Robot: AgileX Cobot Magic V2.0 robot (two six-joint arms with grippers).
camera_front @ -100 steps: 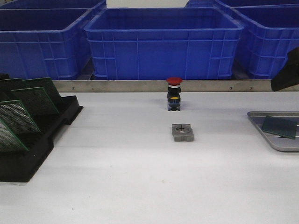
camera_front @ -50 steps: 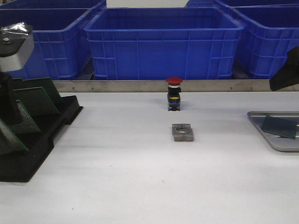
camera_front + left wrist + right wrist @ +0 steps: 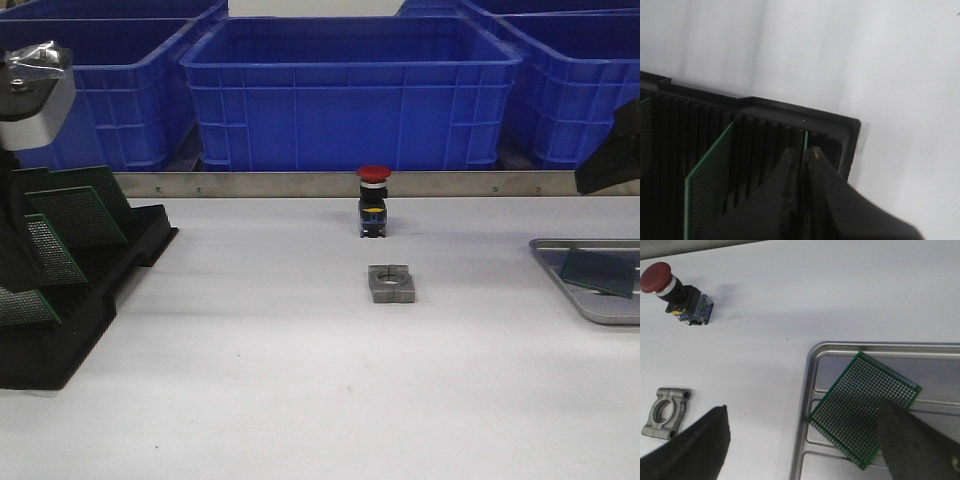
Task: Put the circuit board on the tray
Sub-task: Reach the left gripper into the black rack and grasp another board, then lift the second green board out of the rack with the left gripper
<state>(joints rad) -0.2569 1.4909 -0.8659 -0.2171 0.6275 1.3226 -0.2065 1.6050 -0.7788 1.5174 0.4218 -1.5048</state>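
The left gripper (image 3: pixel 802 156) pinches the end circuit board (image 3: pixel 805 142) in the black rack (image 3: pixel 70 300) at the table's left edge — lift it straight out of its slot. The right gripper (image 3: pixel 800 440) hangs spread over the tray (image 3: pixel 810 390) at the right edge — one board (image 3: pixel 865 407) already lies there.

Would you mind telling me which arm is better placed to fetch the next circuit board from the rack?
Left. The left gripper is down at the black rack, fingers nearly closed around a board's edge. The right gripper hangs open over the tray.
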